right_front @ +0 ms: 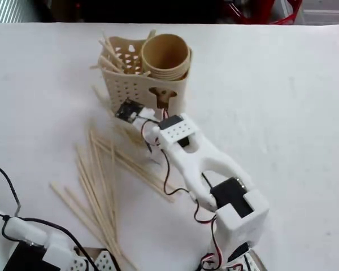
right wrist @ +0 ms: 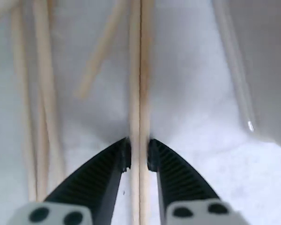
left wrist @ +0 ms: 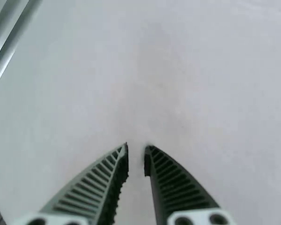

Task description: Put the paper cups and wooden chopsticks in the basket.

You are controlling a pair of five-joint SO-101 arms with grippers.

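You have a white table (right_front: 294, 101) under it all. Past its far edge you see a red curved thing (right_front: 257, 17) and a ribbed grey panel (right_front: 11, 10).

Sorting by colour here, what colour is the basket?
The basket is beige with small holes, clearest in the high view.

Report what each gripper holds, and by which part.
Right gripper: jaws closed on two wooden chopsticks side by side, gripped along the shaft, not at an end. Left gripper: nothing held, jaws slightly apart.
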